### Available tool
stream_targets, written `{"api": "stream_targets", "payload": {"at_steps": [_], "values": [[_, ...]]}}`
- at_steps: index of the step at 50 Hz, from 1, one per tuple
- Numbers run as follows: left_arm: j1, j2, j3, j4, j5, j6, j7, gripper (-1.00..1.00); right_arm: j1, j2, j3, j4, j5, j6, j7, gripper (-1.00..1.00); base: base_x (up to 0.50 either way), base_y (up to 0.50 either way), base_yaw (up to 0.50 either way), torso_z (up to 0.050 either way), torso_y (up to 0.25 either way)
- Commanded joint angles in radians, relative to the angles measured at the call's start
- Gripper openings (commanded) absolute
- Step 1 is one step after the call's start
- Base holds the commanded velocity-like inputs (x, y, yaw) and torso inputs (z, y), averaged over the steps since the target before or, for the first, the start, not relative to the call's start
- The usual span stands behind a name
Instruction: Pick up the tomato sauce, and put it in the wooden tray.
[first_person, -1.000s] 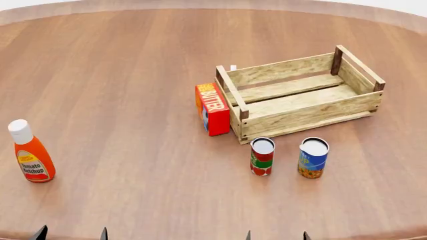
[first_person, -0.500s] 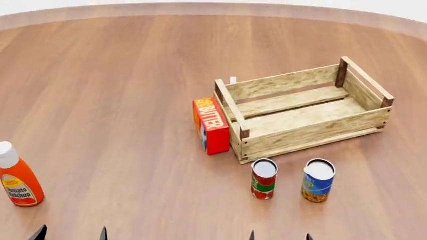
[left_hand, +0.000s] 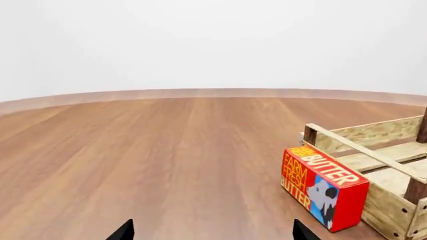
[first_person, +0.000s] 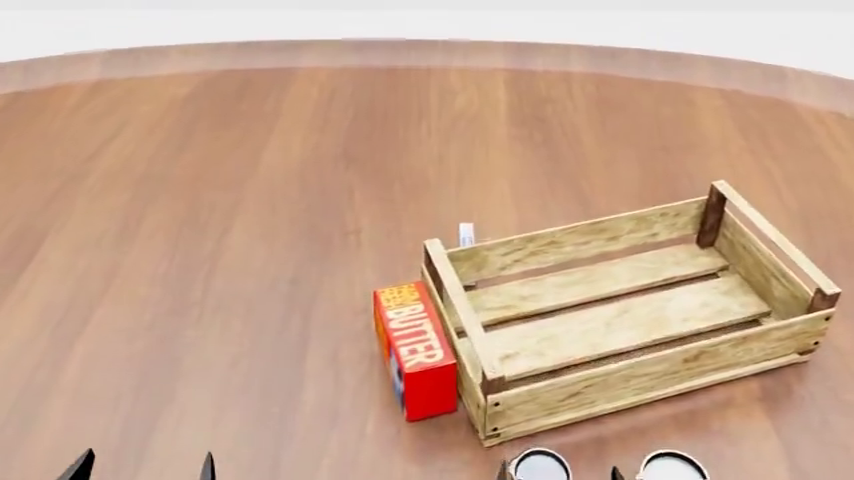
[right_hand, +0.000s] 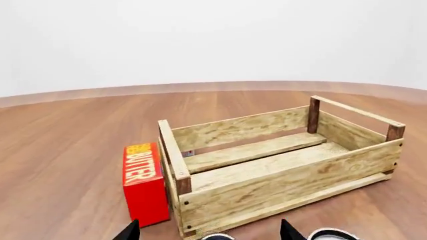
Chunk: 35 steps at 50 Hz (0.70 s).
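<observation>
Only the pale top of the tomato sauce (first_person: 541, 466) shows, at the bottom edge of the head view, just in front of the wooden tray (first_person: 627, 375); it is the left one of two can tops. The right wrist view catches the same tomato sauce top (right_hand: 217, 236) below the wooden tray (right_hand: 280, 187). My right gripper (first_person: 561, 472) is open, its dark tips either side of that can in the head view and short of it. My left gripper (first_person: 144, 468) is open over bare table, far to the left. The tray holds nothing.
A second can top (first_person: 671, 466) sits right of the tomato sauce. A red butter box (first_person: 414, 350) stands against the tray's left end and also shows in the left wrist view (left_hand: 323, 186). A small pale object (first_person: 466, 234) lies behind the tray.
I have moved forward, so everything has slid down the picture. The cans are now cut off at the bottom edge and the ketchup bottle has left the view.
</observation>
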Motion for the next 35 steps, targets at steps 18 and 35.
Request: {"api": "stream_targets", "payload": {"at_steps": [18, 35], "values": [[-0.004, -0.028, 0.034, -0.001, -0.027, 0.004, -0.034, 1.0, 0.002, 0.029, -0.034, 0.0, 0.024, -0.007, 0.034, 1.0, 0.5, 0.0, 0.0, 0.0, 0.001], [-0.005, -0.041, 0.05, -0.005, -0.039, 0.01, -0.049, 1.0, 0.006, 0.032, -0.034, 0.01, 0.038, -0.027, 0.07, 1.0, 0.29, 0.0, 0.0, 0.0, 0.0]]}}
